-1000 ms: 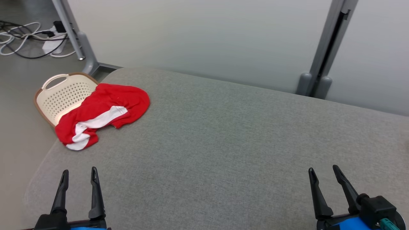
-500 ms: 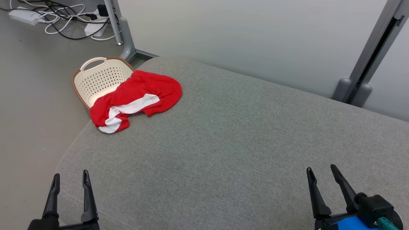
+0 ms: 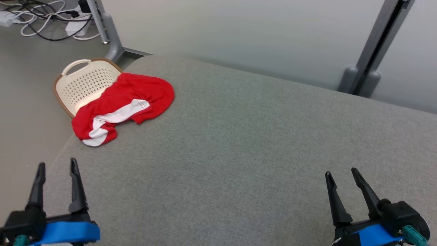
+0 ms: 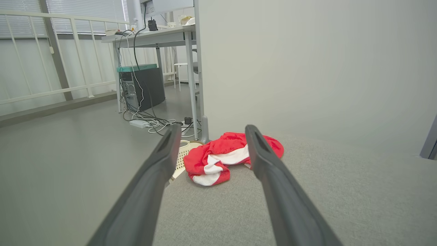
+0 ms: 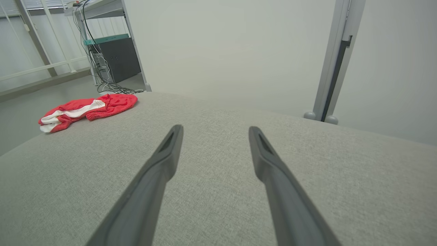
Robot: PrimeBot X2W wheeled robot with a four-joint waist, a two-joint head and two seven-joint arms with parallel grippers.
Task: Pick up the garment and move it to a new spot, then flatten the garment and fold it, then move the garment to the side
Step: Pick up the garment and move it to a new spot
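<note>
garment [image 3: 136, 99] unmoved, half over basket [image 3: 82, 85] | camera shifted | left jaws apart, right jaws apart, unchanged

We are logging this as an office or lab room, not a home. A computer tower [image 4: 143, 87] is standing on the bare grey floor [image 4: 68, 147], with loose cables [image 3: 44, 30] and a power strip [image 4: 138, 123] trailing beside it. Pale partition panels [image 3: 222, 34] on metal posts [image 3: 379, 44] are closing off the far side. Blinds [image 4: 85, 15] and a white railing [image 4: 51, 92] are lining the window wall. A grey fabric-covered counter [image 3: 239, 136] is lying before us.
</note>
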